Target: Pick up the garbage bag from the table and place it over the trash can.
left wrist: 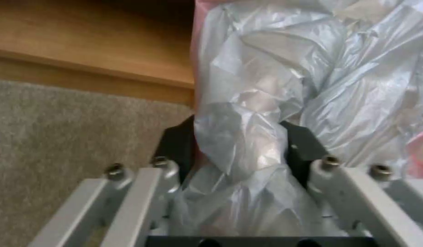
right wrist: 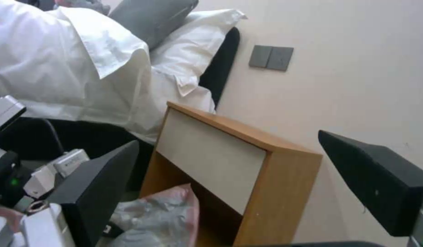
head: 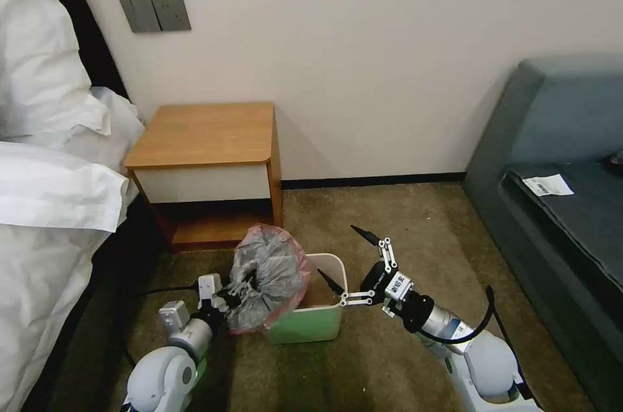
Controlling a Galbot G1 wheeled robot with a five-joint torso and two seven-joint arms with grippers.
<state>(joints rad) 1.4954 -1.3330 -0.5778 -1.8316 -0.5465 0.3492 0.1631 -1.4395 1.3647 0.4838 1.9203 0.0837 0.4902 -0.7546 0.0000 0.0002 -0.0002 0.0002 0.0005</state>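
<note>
One garbage bag (head: 267, 277), grey with pink edge, bunched upright at the left rim of one trash can (head: 305, 322), hiding that side of the bin; bag's lower end hidden behind the plastic. Left gripper (head: 239, 292) pinching a fold of the bag, fingers (left wrist: 175, 145) pressed to it. Right gripper (head: 347, 264) spread wide above the can's right rim, holding nothing. One table (head: 206, 133), top bare, just behind the can; open carpet (head: 415, 230) to the right.
</note>
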